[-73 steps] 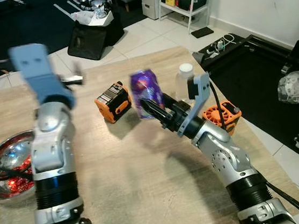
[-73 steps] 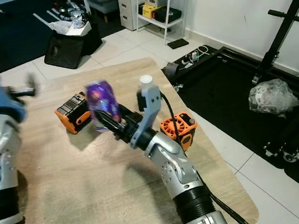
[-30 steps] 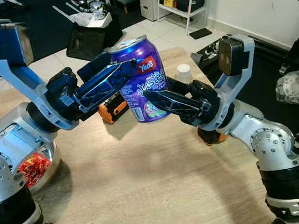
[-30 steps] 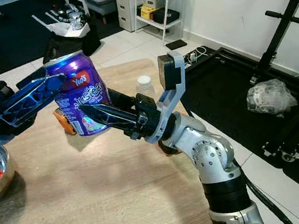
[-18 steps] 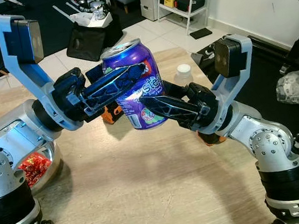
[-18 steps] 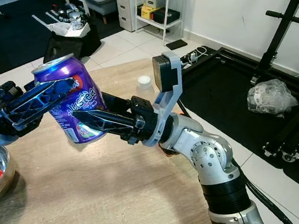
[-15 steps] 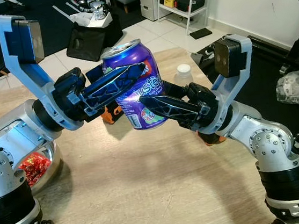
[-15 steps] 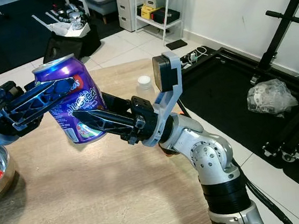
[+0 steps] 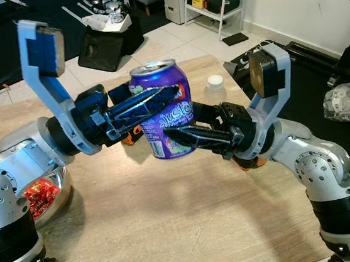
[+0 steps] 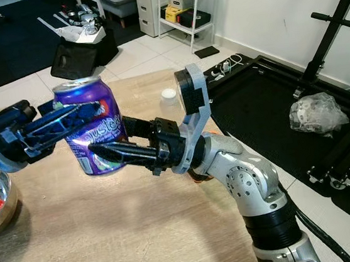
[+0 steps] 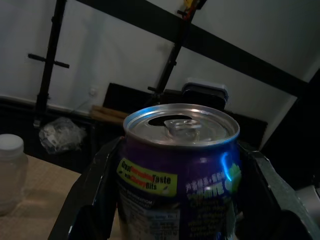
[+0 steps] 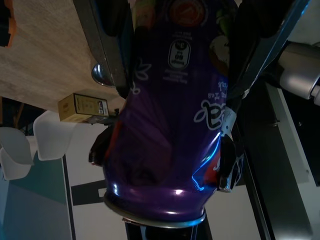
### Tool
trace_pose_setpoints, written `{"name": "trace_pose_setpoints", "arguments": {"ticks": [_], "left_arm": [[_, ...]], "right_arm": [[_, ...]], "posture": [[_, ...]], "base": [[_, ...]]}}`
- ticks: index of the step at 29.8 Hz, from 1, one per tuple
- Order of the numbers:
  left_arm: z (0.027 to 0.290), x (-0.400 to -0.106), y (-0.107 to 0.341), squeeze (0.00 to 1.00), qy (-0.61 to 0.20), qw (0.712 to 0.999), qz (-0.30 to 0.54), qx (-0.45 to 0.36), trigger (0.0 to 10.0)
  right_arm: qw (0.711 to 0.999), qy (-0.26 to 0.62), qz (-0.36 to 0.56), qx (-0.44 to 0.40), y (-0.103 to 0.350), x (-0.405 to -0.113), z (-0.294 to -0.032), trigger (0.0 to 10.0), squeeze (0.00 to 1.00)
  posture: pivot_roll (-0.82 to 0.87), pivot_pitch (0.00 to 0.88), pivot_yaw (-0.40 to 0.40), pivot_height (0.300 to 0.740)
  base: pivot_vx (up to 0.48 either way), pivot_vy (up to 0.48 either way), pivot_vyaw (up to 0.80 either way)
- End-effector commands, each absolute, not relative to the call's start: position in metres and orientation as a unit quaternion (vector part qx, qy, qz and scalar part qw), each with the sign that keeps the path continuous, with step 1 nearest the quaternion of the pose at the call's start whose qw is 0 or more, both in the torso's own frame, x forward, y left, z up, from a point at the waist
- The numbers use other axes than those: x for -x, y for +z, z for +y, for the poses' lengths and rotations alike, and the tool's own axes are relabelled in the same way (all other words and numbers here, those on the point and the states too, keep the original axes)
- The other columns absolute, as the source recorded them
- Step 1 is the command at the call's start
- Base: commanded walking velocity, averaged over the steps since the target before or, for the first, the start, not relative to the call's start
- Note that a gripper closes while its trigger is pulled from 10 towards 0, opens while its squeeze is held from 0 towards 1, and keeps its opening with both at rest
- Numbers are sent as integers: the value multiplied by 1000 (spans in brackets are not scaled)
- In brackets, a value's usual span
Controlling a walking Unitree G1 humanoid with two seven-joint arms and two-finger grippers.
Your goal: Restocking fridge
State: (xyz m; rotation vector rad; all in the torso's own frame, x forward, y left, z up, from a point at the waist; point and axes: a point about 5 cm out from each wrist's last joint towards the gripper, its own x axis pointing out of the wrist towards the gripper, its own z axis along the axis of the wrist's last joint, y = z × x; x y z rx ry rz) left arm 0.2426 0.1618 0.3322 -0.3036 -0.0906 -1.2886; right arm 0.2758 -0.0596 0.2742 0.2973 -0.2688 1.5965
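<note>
Purple aluminium drink can (image 9: 163, 118), printed with white lettering, hangs upright in the air above the pale wood-grain table (image 9: 174, 232), with both grippers on it at once. The left gripper (image 9: 153, 102) has its 2 black fingers closed on the can's upper half, 1 on either side. The right gripper (image 9: 178, 135) clamps the lower half from the opposite direction, its fingers likewise pressed to the can's sides. In the left wrist view the can's silver top (image 11: 181, 124) sits level with the pull tab intact.

Behind the can, on the table, stand a clear plastic bottle with a white cap (image 9: 215, 91) and a partly hidden orange and black battery pack (image 9: 129, 135). Well to the left of the can sits a shiny steel bowl holding red wrappers (image 9: 49, 194).

This looks like a handover in mid-air, and the risk lies in its timing. If 1 gripper lets go before the other's grip is firm, the can could slip and drop onto the table, perhaps knocking over the bottle. If the 2 arms pull apart while both are clamped, the thin wall may dent, or the can could twist loose and tilt.
</note>
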Motion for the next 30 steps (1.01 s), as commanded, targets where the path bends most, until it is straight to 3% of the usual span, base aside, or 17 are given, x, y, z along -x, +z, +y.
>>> {"name": "trace_pose_setpoints", "arguments": {"ticks": [1,11,16,24,25,26,27,30], "left_arm": [[156,-237,336,0,-619,775,-39,121,10000],[153,-229,326,0,-651,753,18,97,10000],[152,-226,322,0,-656,749,29,91,10000],[149,-221,316,0,-666,740,42,87,10000],[149,-221,316,0,-665,741,41,87,10000],[148,-221,316,0,-665,741,41,87,10000],[149,-221,316,0,-665,741,40,86,10000],[149,-221,316,0,-664,742,39,87,10000]], "right_arm": [[655,743,-93,-103,268,-268,-46,10000,0],[629,772,-68,-57,264,-270,-48,10000,0],[631,772,-63,-47,263,-273,-51,10000,0],[657,749,-67,-54,266,-285,-51,10000,0],[659,747,-67,-56,266,-285,-51,10000,592],[660,746,-68,-56,266,-286,-51,10000,592],[660,746,-67,-57,265,-286,-51,10000,1000],[660,746,-68,-56,265,-286,-51,10000,1000]], "posture": [[47,118,-4,740],[52,114,-9,740],[53,114,-10,740],[49,111,-13,740],[50,106,-15,740],[50,106,-15,740],[50,106,-15,740],[52,104,-16,740]], "base": [[0,0,0],[0,0,0],[0,0,0],[0,0,0],[0,0,0],[0,0,0],[0,0,0],[0,0,0]]}}
